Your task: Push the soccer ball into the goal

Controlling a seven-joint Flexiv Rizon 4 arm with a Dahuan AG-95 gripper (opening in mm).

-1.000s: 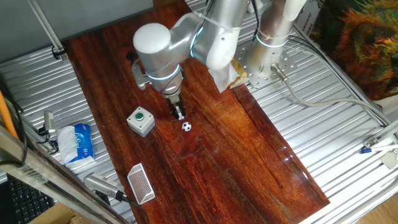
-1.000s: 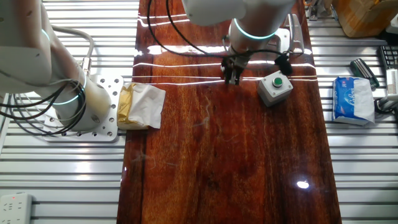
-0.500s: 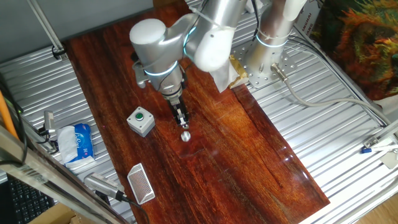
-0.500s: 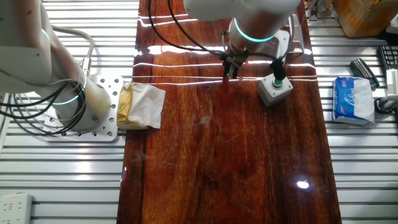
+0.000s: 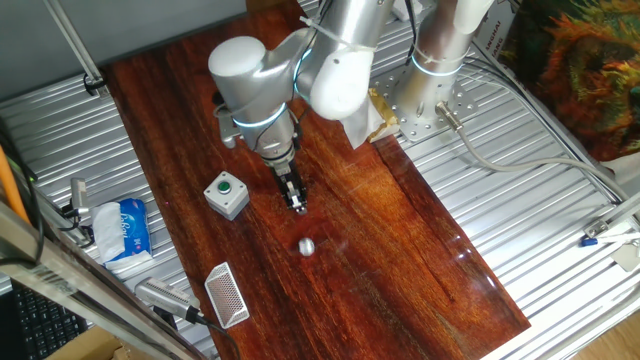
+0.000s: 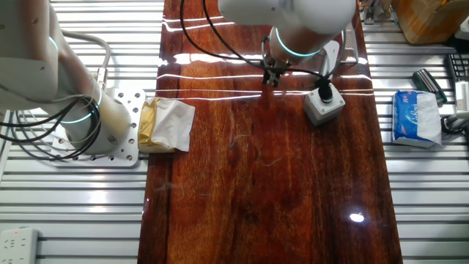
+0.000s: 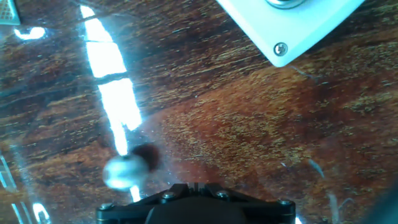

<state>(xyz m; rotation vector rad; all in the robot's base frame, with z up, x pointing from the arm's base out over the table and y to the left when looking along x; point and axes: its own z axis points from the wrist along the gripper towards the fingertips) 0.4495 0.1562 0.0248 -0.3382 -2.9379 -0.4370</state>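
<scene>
Fixed views show one soccer ball, one goal.

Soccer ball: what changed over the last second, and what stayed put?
The soccer ball rolled away from the gripper, down the wooden table toward the goal; it now sits blurred, clear of the fingertips, short of the goal. The gripper followed slightly in the same direction. Nothing was grasped or released. The button box, goal and tissue pack did not move.
</scene>
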